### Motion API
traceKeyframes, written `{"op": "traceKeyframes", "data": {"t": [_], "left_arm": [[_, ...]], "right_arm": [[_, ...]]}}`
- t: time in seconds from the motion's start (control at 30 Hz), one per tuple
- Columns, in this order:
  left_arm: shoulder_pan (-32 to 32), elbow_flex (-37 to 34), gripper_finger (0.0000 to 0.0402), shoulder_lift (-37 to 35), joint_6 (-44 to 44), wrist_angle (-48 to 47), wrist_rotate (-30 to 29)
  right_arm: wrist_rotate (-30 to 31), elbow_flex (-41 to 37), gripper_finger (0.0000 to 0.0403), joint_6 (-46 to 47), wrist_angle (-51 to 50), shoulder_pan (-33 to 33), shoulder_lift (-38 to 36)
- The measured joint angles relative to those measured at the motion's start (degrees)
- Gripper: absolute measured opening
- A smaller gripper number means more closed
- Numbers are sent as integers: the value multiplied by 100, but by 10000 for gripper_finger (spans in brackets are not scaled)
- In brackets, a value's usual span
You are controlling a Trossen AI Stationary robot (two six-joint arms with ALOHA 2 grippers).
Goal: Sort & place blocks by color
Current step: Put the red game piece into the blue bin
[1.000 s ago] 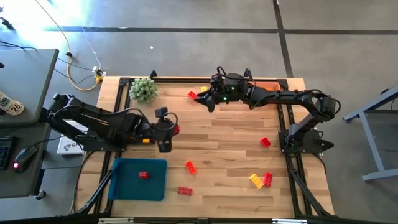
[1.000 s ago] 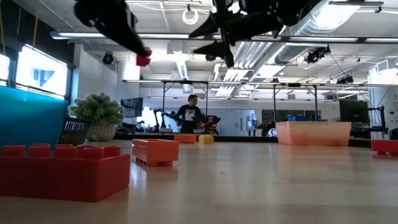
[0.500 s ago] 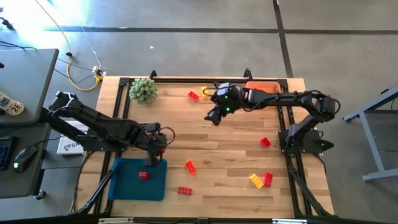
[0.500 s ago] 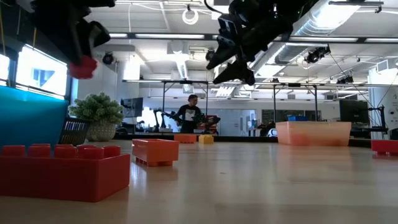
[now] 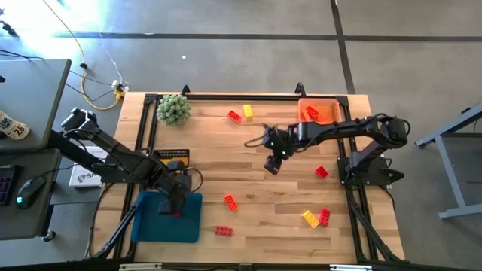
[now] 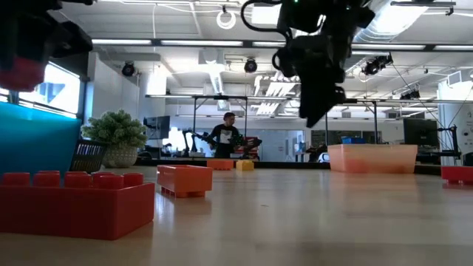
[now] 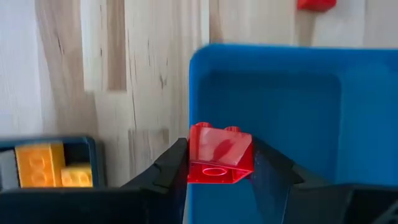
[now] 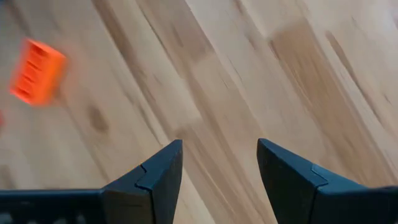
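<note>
My left gripper (image 5: pixel 175 207) is shut on a small red studded block (image 7: pixel 219 154) and hangs over the blue tray (image 5: pixel 154 226) at the table's near left. In the low view the same block (image 6: pixel 22 70) shows high at the left. My right gripper (image 5: pixel 273 164) is open and empty above bare wood near the table's middle, and an orange block (image 8: pixel 36 71) lies ahead of its fingers. Loose blocks lie flat on the table: red (image 5: pixel 234 116), yellow (image 5: pixel 248 111), red (image 5: pixel 321 172), orange (image 5: pixel 230 201), red (image 5: pixel 224 230), and a yellow and red pair (image 5: pixel 316 218). My left gripper pinches the red block between its two fingers (image 7: pixel 171 165), one on each of two opposite side faces (image 7: pixel 194 155). The fingers come from above, pointing down. The block is lifted clear over the blue tray's floor (image 7: pixel 280 106), slightly tilted.
An orange tray (image 5: pixel 318 111) at the far right holds a red block. A dark tray (image 5: pixel 172 156) beside the blue tray holds yellow blocks (image 7: pixel 53 165). A green spiky plant ball (image 5: pixel 173 109) sits at the far left corner. Red (image 6: pixel 74 203) and orange (image 6: pixel 185 179) blocks stand near the low camera.
My left gripper has carried the red block from the table's left middle toward the near edge, ending over the blue tray and lower. My right gripper has drawn back from the far edge toward the table's middle, uncovering the orange tray.
</note>
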Motion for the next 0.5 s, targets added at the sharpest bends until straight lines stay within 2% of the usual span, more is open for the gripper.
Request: {"op": "traceKeyframes", "data": {"t": [0.13, 0.4, 0.5], "left_arm": [[-170, 0, 113, 0, -439, -196, 177], [-470, 0, 113, 0, -1226, -416, 775], [-560, 0, 113, 0, -1466, -422, 966]], "right_arm": [[302, 0, 193, 221, -586, 256, 0], [359, 0, 193, 732, -1177, 690, 0], [599, 0, 193, 860, -1683, 848, 1]]}}
